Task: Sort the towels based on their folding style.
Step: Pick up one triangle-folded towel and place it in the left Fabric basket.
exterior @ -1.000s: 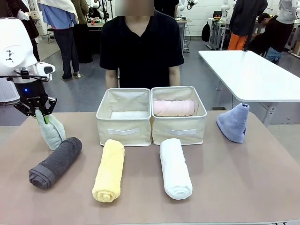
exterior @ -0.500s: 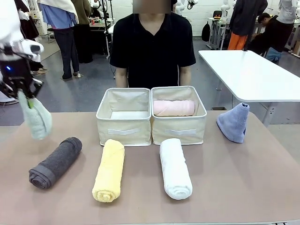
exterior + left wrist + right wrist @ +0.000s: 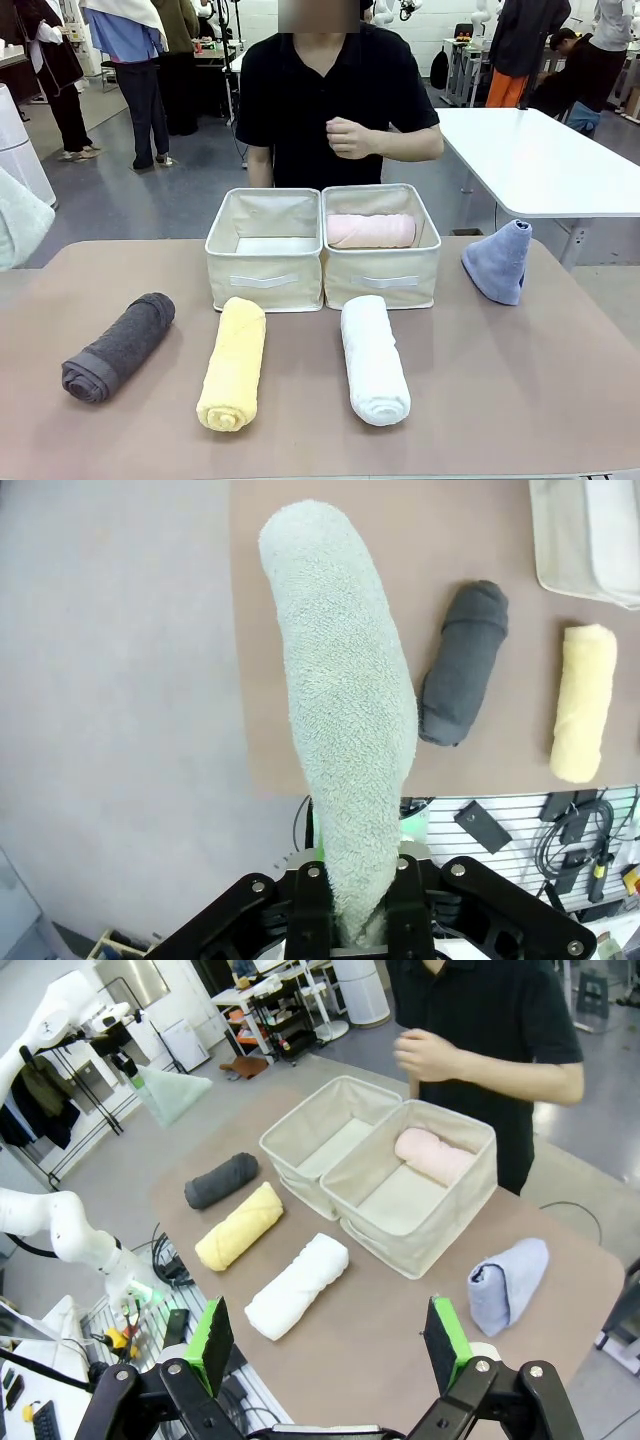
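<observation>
Left end effector [image 3: 362,920]: clenched on the narrow end of the pale mint cone towel [image 3: 345,730].
Pale mint cone towel: lifted clear of the tabletop [image 3: 500,380], hanging just beyond its left edge.
Dark grey rolled towel [image 3: 118,346]: lying at an angle near the front-left corner.
Yellow rolled towel [image 3: 233,363]: lengthwise, left of centre, its far end just in front of the left fabric bin [image 3: 265,285].
Left fabric bin: back-centre, side by side with the right fabric bin [image 3: 382,285].
Pink rolled towel [image 3: 371,231]: crosswise inside the right fabric bin.
White rolled towel [image 3: 374,359]: lengthwise, just in front of the right fabric bin.
Person's hand [image 3: 350,137]: loosely fisted at chest height behind the bins.
Lavender-blue cone towel [image 3: 498,262]: upright near the right edge, apart from the bins.
Right end effector [image 3: 328,1345]: released, jaws spread wide, high over the tabletop.
</observation>
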Robot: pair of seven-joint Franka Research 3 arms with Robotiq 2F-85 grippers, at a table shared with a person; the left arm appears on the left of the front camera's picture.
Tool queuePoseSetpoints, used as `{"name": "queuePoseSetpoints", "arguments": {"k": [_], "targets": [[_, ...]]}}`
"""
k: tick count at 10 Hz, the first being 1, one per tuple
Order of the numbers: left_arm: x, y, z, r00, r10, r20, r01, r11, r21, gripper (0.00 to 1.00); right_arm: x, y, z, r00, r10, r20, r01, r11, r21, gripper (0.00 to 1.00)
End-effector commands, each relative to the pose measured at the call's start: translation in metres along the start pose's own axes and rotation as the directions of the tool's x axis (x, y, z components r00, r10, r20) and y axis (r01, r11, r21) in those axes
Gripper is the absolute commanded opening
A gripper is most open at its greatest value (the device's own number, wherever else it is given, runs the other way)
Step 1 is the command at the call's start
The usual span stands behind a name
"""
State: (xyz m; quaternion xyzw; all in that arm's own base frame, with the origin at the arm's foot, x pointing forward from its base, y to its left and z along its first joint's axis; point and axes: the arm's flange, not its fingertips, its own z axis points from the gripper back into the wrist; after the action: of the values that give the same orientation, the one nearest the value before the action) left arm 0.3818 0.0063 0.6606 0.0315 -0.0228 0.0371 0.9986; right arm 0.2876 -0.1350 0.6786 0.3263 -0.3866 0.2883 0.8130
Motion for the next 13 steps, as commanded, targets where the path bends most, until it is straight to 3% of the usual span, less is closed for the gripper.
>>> {"name": "queuePoseSetpoints", "arguments": {"k": [1, 2, 3, 4, 6, 8, 10, 12, 13], "targets": [[-0.013, 0.015, -0.007, 0.998, 0.004, 0.068, 0.0, 0.998, -0.056, 0.11, -0.001, 0.0, -0.001, 1.0, -0.005, -0.016, 0.005, 1.0, -0.011, 1.0], [0.0, 0.0, 0.0, 1.0, 0.0, 0.0, 0.0, 1.0, 0.0, 0.11, -0.001, 0.0, -0.001, 1.0, -0.005, -0.016, 0.005, 1.0, -0.011, 1.0], [0.0, 0.0, 0.0, 1.0, 0.0, 0.0, 0.0, 1.0, 0.0, 0.11, -0.001, 0.0, -0.001, 1.0, -0.005, -0.016, 0.005, 1.0, -0.011, 1.0], [-0.009, 0.01, 0.004, 1.0, 0.002, 0.023, -0.002, 1.0, -0.018, 0.16, -0.001, 0.0, -0.001, 1.0, -0.005, -0.016, 0.005, 1.0, -0.011, 1.0], [-0.011, 0.007, 0.011, 0.988, -0.116, 0.107, 0.127, 0.986, -0.11, 0.16, -0.001, 0.0, -0.001, 1.0, -0.005, -0.016, 0.005, 1.0, -0.011, 1.0], [-0.022, -0.024, 0.019, 0.904, -0.42, 0.083, 0.428, 0.887, -0.175, 0.16, -0.001, 0.0, -0.001, 1.0, -0.005, -0.016, 0.005, 1.0, -0.011, 1.0], [-0.019, -0.045, 0.02, 0.858, -0.511, 0.047, 0.509, 0.836, -0.204, 0.16, -0.001, 0.0, -0.001, 1.0, -0.005, -0.016, 0.005, 1.0, -0.011, 1.0], [-0.019, -0.075, 0.018, 0.803, -0.589, 0.092, 0.595, 0.784, -0.179, 0.16, -0.001, 0.0, -0.001, 1.0, -0.005, -0.016, 0.005, 1.0, -0.011, 1.0], [-0.011, -0.094, 0.017, 0.743, -0.66, 0.115, 0.669, 0.723, -0.174, 0.16, -0.001, 0.0, -0.001, 1.0, -0.005, -0.016, 0.005, 1.0, -0.011, 1.0]]}}
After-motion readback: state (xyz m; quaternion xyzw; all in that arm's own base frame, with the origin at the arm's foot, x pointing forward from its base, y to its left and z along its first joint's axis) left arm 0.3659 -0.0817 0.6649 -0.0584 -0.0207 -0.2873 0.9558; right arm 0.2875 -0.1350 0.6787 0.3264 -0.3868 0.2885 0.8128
